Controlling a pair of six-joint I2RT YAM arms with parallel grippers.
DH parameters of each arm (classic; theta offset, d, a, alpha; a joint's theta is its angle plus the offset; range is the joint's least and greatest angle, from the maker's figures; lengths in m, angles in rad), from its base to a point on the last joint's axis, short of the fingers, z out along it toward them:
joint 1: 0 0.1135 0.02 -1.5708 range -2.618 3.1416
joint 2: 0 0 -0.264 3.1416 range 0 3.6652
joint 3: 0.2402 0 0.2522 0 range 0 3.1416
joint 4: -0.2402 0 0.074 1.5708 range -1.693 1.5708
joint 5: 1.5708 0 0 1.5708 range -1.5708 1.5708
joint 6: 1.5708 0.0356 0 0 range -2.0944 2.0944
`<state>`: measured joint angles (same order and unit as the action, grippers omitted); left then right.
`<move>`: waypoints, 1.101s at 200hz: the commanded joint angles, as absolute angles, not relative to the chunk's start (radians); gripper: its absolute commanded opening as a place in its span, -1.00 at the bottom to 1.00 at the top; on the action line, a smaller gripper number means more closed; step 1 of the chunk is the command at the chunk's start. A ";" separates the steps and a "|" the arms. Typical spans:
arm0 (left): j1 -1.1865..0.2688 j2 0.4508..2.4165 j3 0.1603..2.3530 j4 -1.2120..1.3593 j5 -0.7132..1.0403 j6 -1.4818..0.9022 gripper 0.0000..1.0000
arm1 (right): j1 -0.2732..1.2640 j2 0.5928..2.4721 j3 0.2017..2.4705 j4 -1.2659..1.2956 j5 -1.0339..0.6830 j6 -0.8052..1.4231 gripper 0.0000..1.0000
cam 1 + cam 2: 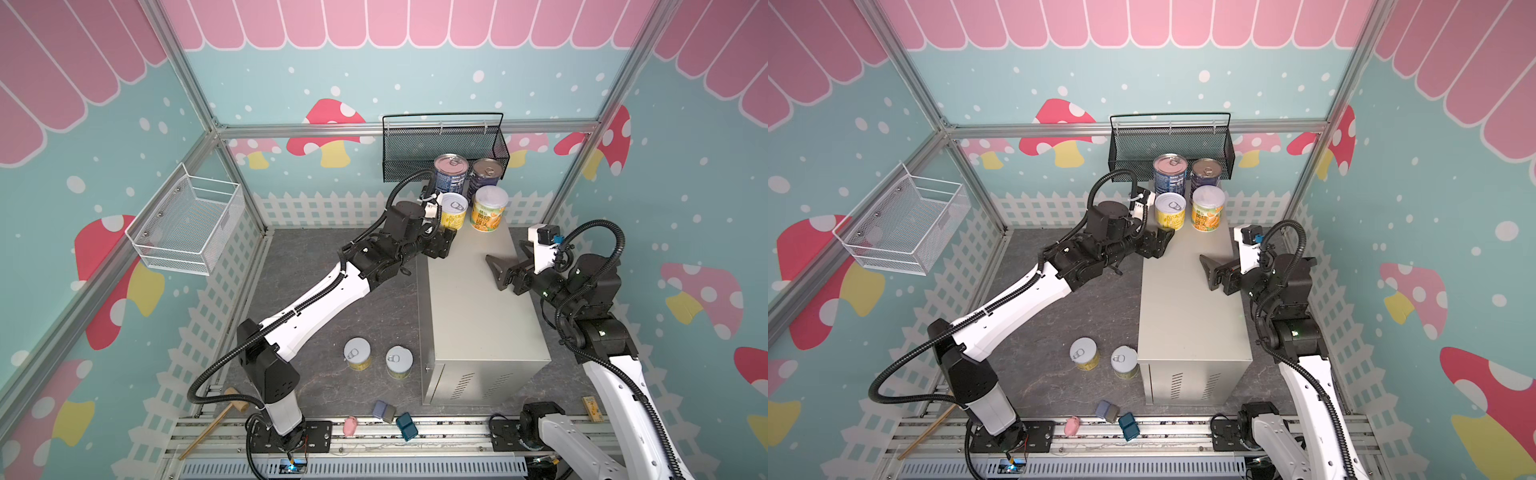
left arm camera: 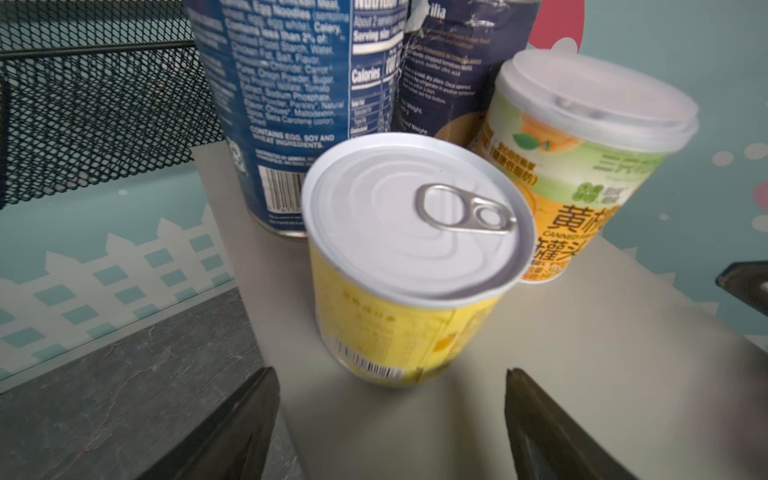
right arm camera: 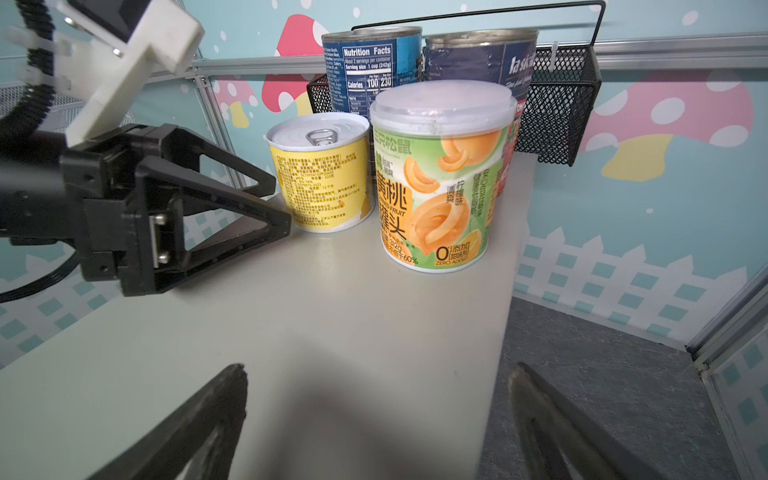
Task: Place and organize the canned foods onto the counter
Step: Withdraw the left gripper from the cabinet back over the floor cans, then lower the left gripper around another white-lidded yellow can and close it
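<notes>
The beige-grey counter (image 1: 478,307) stands right of the middle in both top views. At its far end stand two dark blue cans (image 1: 451,171) (image 1: 487,171), with a yellow pull-tab can (image 1: 454,210) (image 2: 399,266) and a peach-label can (image 1: 489,208) (image 3: 440,174) in front of them. Two more yellow cans (image 1: 357,354) (image 1: 400,362) stand on the floor left of the counter. My left gripper (image 1: 448,241) (image 2: 390,372) is open just short of the yellow can on the counter, not touching it. My right gripper (image 1: 493,272) (image 3: 378,368) is open and empty over the counter's top.
A black mesh basket (image 1: 444,145) hangs on the back wall behind the blue cans. A white wire basket (image 1: 187,224) hangs on the left wall. Small blue blocks (image 1: 384,410) (image 1: 406,426), a pink one (image 1: 350,427) and a wooden mallet (image 1: 216,419) lie near the front rail.
</notes>
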<state>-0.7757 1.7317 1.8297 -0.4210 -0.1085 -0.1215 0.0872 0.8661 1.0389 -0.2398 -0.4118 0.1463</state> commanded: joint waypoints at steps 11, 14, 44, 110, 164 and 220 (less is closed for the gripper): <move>-0.750 1.640 1.751 -0.438 -0.122 -0.130 0.74 | 0.094 0.862 1.028 -0.228 -0.417 0.138 0.99; -0.748 1.630 1.740 -0.438 -0.123 -0.131 0.74 | 0.095 0.862 1.028 -0.228 -0.417 0.136 0.99; -0.719 1.497 1.595 -0.439 -0.175 -0.146 0.80 | 0.094 0.855 1.033 -0.239 -0.410 0.131 0.99; -0.618 1.159 1.211 -0.634 -0.258 -0.321 0.95 | 0.095 0.859 1.032 -0.235 -0.389 0.138 0.99; -0.612 1.025 0.989 -0.820 -0.286 -0.526 0.96 | 0.095 0.897 1.098 -0.293 -0.164 0.172 0.99; -0.612 0.944 0.827 -0.861 -0.207 -0.639 0.98 | 0.095 0.895 1.145 -0.305 -0.075 0.143 0.99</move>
